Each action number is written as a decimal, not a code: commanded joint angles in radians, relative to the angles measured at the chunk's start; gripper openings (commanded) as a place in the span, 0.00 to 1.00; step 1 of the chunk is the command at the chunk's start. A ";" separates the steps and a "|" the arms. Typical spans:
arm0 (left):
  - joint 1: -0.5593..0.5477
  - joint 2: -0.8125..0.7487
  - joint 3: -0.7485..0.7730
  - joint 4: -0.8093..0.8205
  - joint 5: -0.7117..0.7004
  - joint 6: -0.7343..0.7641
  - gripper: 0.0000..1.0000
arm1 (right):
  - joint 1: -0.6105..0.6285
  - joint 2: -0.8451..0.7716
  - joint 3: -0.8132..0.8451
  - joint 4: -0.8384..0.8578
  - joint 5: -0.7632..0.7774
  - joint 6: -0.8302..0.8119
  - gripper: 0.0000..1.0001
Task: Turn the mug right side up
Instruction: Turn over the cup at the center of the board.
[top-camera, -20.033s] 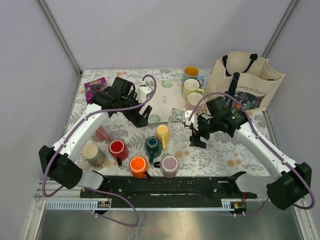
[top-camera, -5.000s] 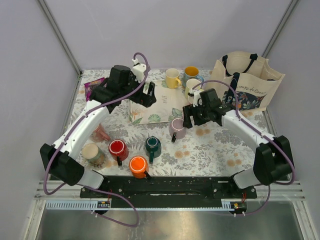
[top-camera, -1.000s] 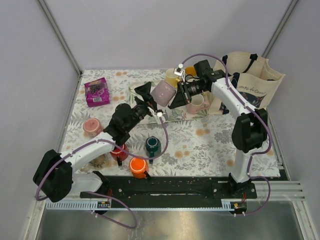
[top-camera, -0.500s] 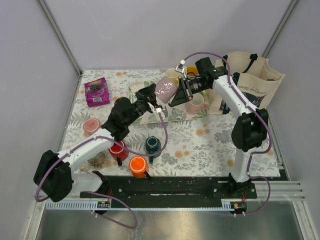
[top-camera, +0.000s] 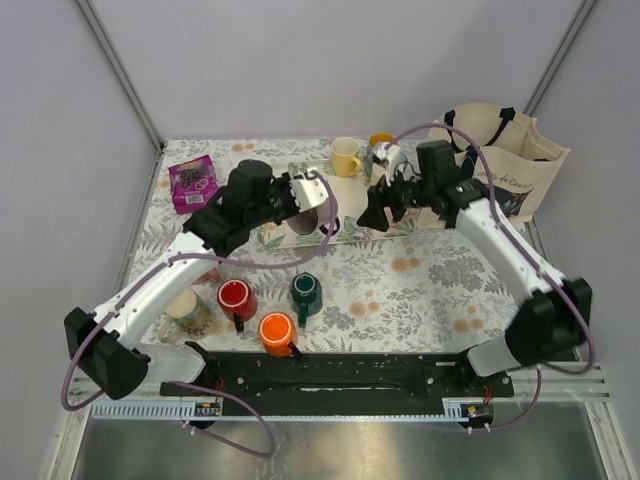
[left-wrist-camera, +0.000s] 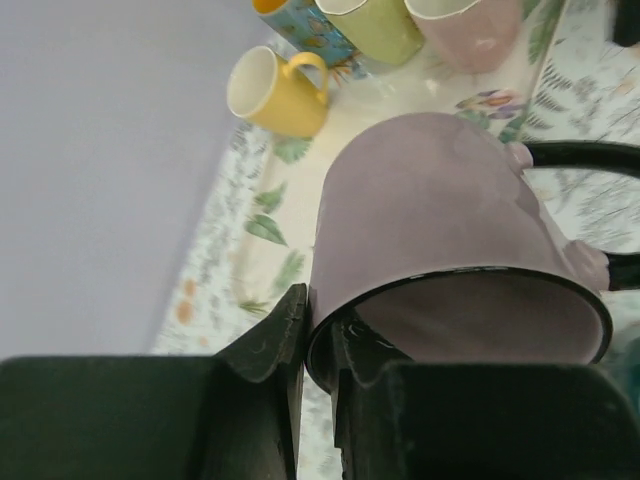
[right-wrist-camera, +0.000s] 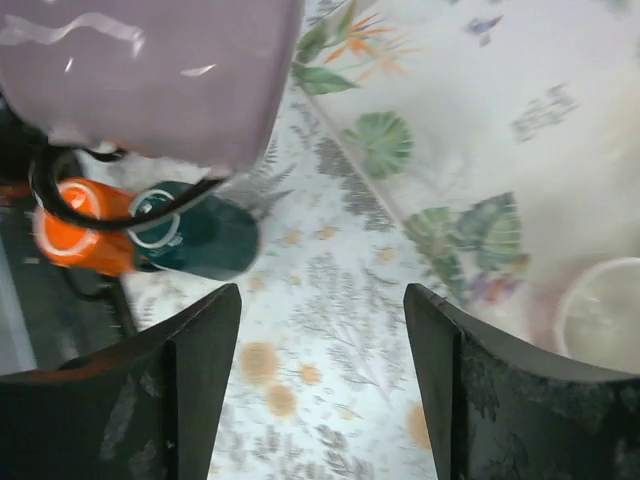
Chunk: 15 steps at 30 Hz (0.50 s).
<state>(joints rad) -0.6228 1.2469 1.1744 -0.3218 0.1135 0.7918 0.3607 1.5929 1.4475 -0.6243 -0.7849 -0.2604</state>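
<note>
Two fingers of the left gripper are pressed onto the rim of a mauve-grey mug, one finger outside the wall and one inside. That mug is held clear of the table on its side, its dark mouth turned back toward the wrist and its base pointed away from the hand. Its black handle is seen on the far side from the pinching fingers.

Only a sliver of the salmon-pink mug is seen, well back from the left gripper, toward that arm's base and tucked under the forearm. It is touched by neither hand, and which way up it stands cannot be told.

The right gripper is spread wide with nothing between its fingers. It is held just beside the mauve-grey mug, apart from it. Past its left finger a green mug and an orange mug are seen on the table.

Beyond the left gripper, past the held mug, a yellow mug is seen on the tray.
</note>
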 joint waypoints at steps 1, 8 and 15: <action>0.003 0.097 0.264 -0.303 -0.037 -0.379 0.00 | 0.075 -0.298 -0.208 0.342 0.252 -0.276 0.76; 0.049 0.275 0.501 -0.643 0.053 -0.670 0.00 | 0.366 -0.373 -0.219 0.103 0.605 -0.651 0.66; 0.064 0.296 0.418 -0.573 0.112 -0.741 0.00 | 0.446 -0.329 -0.168 0.031 0.664 -0.651 0.61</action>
<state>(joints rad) -0.5602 1.5608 1.5883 -0.9463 0.1478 0.1558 0.7746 1.2663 1.2514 -0.5709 -0.2111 -0.8494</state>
